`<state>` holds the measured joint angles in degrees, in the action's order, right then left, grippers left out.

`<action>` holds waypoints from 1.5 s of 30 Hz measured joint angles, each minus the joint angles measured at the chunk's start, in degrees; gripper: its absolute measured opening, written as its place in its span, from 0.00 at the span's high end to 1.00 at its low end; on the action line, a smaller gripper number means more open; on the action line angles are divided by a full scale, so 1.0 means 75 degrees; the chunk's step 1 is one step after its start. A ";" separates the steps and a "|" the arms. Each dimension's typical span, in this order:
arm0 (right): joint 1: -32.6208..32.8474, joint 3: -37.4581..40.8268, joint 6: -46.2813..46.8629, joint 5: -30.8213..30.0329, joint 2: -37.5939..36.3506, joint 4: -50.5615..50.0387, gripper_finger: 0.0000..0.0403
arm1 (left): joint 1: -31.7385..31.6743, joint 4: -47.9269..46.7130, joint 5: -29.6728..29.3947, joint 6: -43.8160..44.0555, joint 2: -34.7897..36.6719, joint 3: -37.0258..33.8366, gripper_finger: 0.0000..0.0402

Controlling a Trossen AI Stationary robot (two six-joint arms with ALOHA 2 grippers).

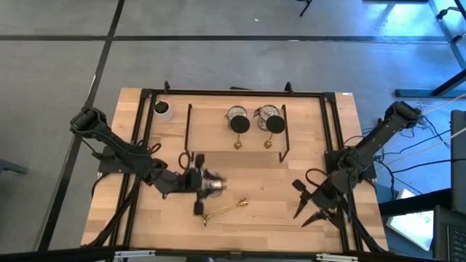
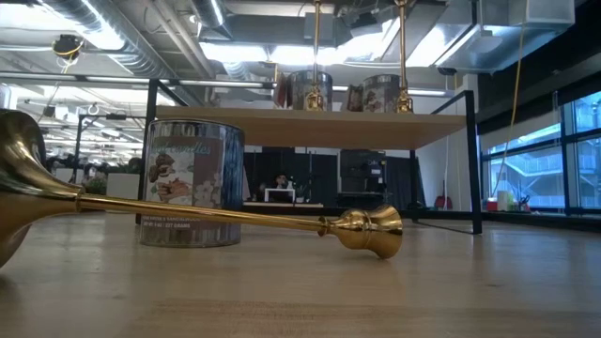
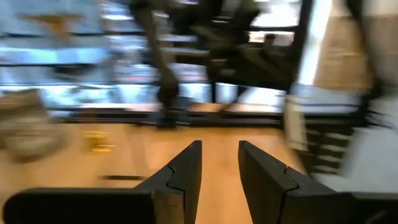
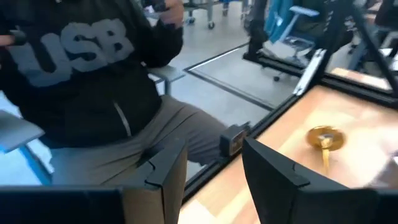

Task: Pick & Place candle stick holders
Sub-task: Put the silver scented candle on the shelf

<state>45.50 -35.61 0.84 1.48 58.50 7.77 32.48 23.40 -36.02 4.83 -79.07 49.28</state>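
Brass and slim, one stick [image 1: 226, 209] lay flat in front of the rack [image 1: 237, 127] beside a silvery cup [image 1: 213, 187], both not yet placed, while two sticks [image 1: 238, 128] and two cups [image 1: 268, 113] stood on the rack. High above that loose cup, the left gripper [image 1: 196, 182] had narrow, empty jaws. In front of the rack's right end, the right gripper [image 1: 309, 207] was moving, part open and empty.

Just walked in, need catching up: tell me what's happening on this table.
A two-armed robot is sorting candle holders. Two brass sticks and two silver cups already sit on the black rack. The left gripper, open and empty, is moving high above a third cup; a third stick lies on the table. The right gripper is moving, open.
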 joint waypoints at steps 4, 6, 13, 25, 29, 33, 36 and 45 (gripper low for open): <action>0.0252 0.0142 0.0138 -0.0025 0.0335 0.0265 0.61 | 0.0461 0.0317 0.1331 0.0274 -0.0330 0.0000 0.75; 0.0316 0.0149 0.0193 -0.0028 0.0542 0.0311 0.61 | 0.0692 0.0653 0.1732 0.0272 -0.0571 0.0000 0.76; -0.0079 0.0026 -0.0004 -0.1194 0.0836 0.1522 0.61 | 0.0844 0.2013 0.2134 -0.0321 -0.0961 0.0000 0.76; -0.0925 -0.2059 0.0733 -0.2231 0.0755 0.4438 0.61 | 0.0188 0.2625 0.1702 -0.0580 -0.0950 0.0006 0.76; -0.0925 -0.3204 0.0105 -0.2992 0.1078 0.3031 0.61 | -0.0151 0.2597 0.1334 -0.0427 -0.0950 0.0006 0.76; -0.0914 -0.3985 0.0119 -0.3006 0.1840 0.2483 0.61 | -0.0733 0.2597 0.1332 -0.0172 -0.0947 0.0006 0.76; -0.0712 -0.4185 0.0142 -0.2524 0.2251 0.2054 0.61 | -0.1171 0.2597 0.1757 0.0345 -0.0947 0.0006 0.76; -0.0762 -0.4221 0.0575 -0.2615 0.2131 0.1757 0.61 | -0.1674 0.2507 0.3346 0.1455 -0.0938 0.0006 0.76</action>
<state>39.79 -67.26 5.15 -18.14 74.48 20.95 19.93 42.20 -10.93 15.75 -86.11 49.32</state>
